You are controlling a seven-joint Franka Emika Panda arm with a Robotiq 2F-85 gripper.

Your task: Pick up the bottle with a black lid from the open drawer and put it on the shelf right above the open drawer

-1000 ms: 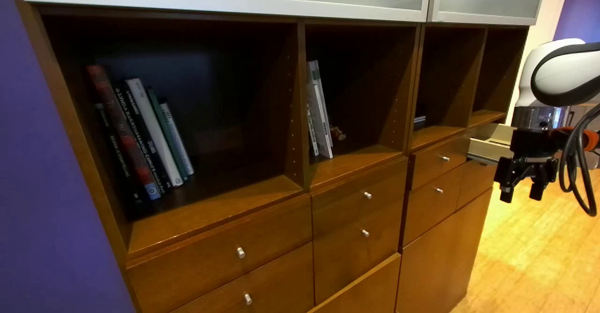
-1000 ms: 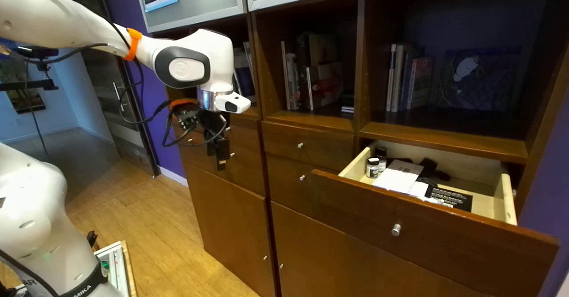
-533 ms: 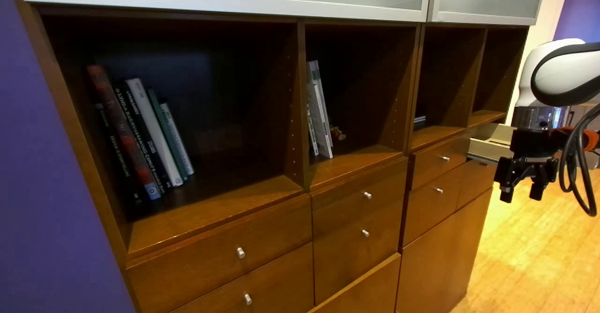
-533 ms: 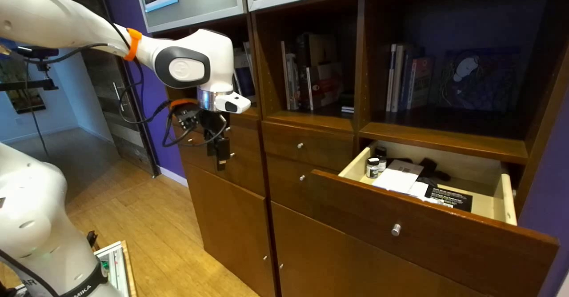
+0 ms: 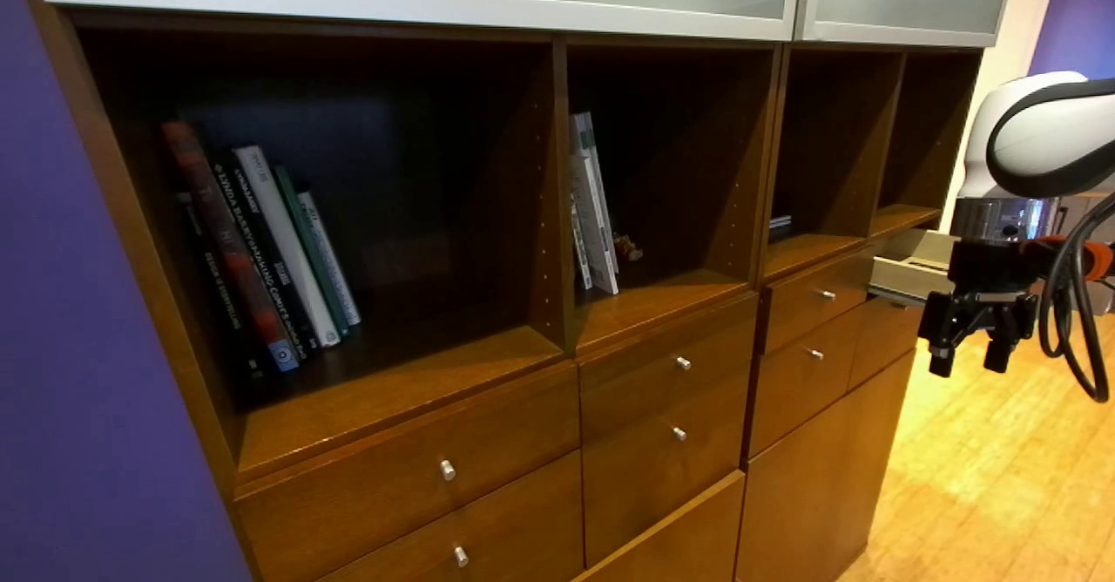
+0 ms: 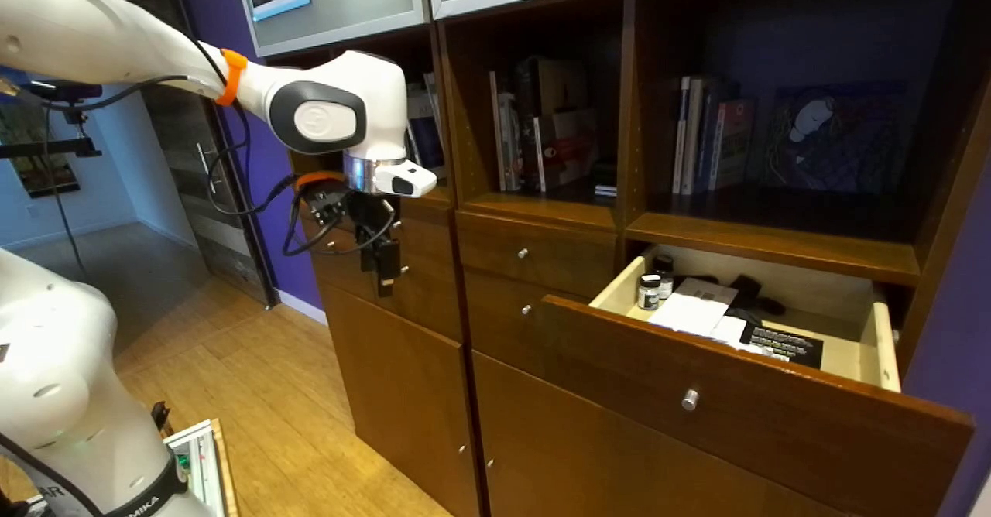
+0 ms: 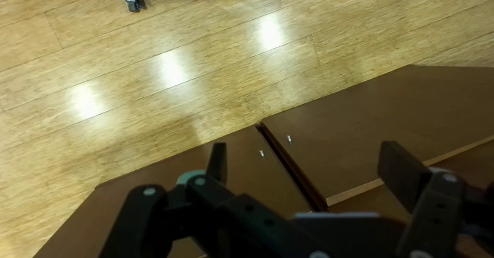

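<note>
Two small bottles stand in the left corner of the open drawer [image 6: 759, 378] in an exterior view. The front bottle [image 6: 649, 297] is pale with a black lid that has a whitish patch on top. A darker bottle [image 6: 664, 283] with a black lid stands just behind it. The drawer's pale side [image 5: 910, 279] also shows in an exterior view, with the bottles hidden. The shelf [image 6: 774, 242] right above the drawer holds books and a picture. My gripper [image 5: 969, 361] is open and empty, pointing down, left of the drawer in an exterior view [image 6: 385, 281]. Its spread fingers show in the wrist view [image 7: 305, 157].
White papers [image 6: 693, 308], a black card [image 6: 783, 344] and dark items [image 6: 747, 294] lie in the drawer. Upright books [image 6: 708, 138] stand at the shelf's left. A wooden post [image 6: 629, 114] divides the compartments. Closed drawers [image 6: 534, 250] with knobs lie left of the open one.
</note>
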